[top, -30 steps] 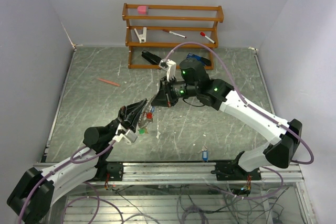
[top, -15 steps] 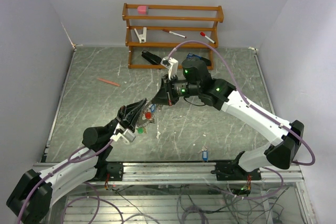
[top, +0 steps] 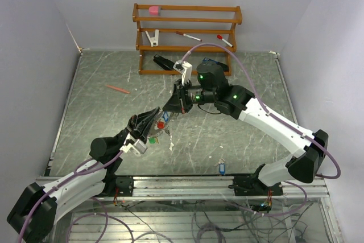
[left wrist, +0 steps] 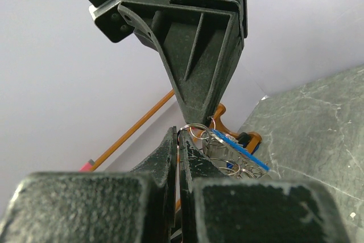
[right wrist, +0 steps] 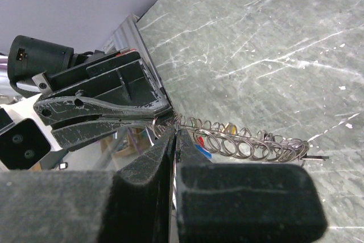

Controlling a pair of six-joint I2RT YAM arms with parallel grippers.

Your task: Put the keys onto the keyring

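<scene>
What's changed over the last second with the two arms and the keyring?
The right gripper has barely moved sideways, and its wrist has lifted slightly. Nothing was picked up or let go: both grippers stay shut at the keyring. The left arm has barely moved, and the orange pencil and wooden rack are where they were.

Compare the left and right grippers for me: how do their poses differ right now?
Left gripper reaches from the near left, pointing far-right; right gripper reaches from the far right, pointing near-left. Left arm bends sharply at its elbow; so does the right arm. Shared: both shut, tips meeting at the keyring.
</scene>
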